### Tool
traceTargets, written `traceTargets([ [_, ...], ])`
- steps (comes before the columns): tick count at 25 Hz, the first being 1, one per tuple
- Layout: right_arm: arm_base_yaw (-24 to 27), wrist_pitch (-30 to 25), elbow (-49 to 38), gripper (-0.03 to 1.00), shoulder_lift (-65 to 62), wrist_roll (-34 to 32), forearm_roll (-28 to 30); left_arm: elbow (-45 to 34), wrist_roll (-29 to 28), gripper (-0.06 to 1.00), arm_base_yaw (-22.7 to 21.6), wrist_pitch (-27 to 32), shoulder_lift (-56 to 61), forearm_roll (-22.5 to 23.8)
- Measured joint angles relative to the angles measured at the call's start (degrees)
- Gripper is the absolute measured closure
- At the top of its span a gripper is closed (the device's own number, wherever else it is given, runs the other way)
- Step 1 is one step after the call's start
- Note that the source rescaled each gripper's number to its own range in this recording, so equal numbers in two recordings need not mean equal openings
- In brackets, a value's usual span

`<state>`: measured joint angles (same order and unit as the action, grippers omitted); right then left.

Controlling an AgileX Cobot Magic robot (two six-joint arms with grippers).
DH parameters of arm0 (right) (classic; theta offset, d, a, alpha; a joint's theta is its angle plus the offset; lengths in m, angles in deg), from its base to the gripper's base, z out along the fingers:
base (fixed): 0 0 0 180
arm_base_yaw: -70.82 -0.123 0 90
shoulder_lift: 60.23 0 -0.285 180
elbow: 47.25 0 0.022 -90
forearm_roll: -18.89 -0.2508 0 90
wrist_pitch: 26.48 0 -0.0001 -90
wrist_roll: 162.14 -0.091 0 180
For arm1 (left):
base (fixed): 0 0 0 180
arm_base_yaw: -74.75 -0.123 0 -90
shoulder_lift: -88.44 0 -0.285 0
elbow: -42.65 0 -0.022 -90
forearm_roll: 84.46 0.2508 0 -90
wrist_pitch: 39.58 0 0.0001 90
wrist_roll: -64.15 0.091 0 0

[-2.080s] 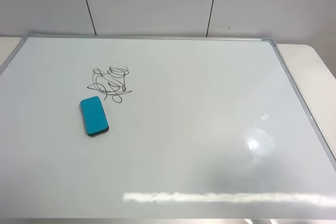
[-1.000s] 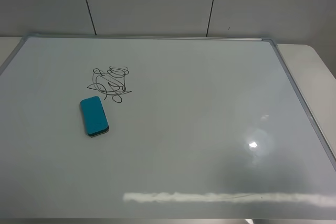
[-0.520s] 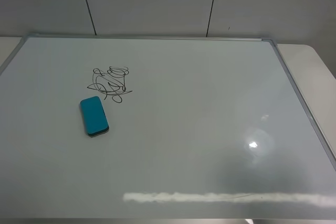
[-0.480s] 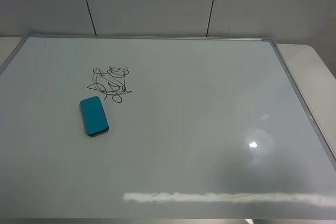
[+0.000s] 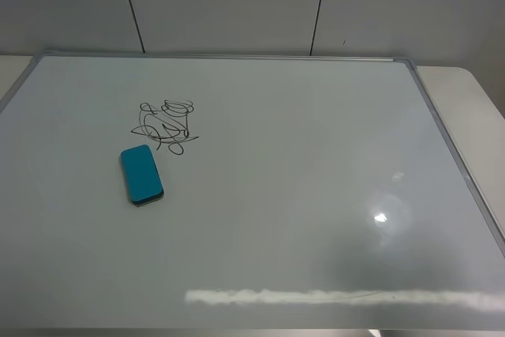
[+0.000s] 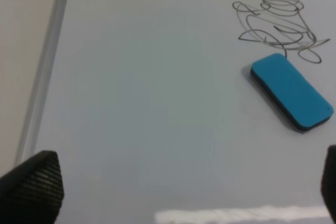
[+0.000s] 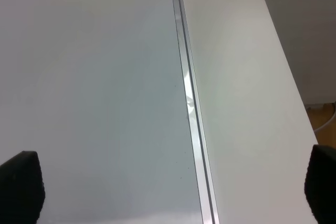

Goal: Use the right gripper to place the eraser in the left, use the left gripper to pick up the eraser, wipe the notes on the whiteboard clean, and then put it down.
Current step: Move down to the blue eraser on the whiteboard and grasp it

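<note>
The eraser [image 5: 142,174] is lying just beside the notes [image 5: 166,125] on the whiteboard [image 5: 316,155], handy for wiping; the left gripper [image 6: 181,192] and right gripper [image 7: 168,192] are holding their jaws wide, empty.

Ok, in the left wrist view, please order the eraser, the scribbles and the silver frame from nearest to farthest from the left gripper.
1. Silver frame, beside one fingertip, and eraser, near the other: too close to call.
2. Scribbles, just beyond the eraser.
</note>
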<state>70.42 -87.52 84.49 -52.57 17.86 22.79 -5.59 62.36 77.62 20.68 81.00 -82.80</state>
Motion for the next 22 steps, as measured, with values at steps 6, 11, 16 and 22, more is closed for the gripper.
traceTargets([
  [6, 0.0, 0.0, 0.0, -0.03, 0.0, 0.0, 0.0, 0.0, 0.0, -0.06, 0.0, 0.0, 0.0, 0.0],
  [11, 0.0, 0.0, 0.0, -0.03, 0.0, 0.0, 0.0, 0.0, 0.0, -0.06, 0.0, 0.0, 0.0, 0.0],
  [16, 0.0, 0.0, 0.0, -0.03, 0.0, 0.0, 0.0, 0.0, 0.0, -0.06, 0.0, 0.0, 0.0, 0.0],
  [22, 0.0, 0.0, 0.0, -0.03, 0.0, 0.0, 0.0, 0.1, 0.0, -0.06, 0.0, 0.0, -0.8, -1.0],
])
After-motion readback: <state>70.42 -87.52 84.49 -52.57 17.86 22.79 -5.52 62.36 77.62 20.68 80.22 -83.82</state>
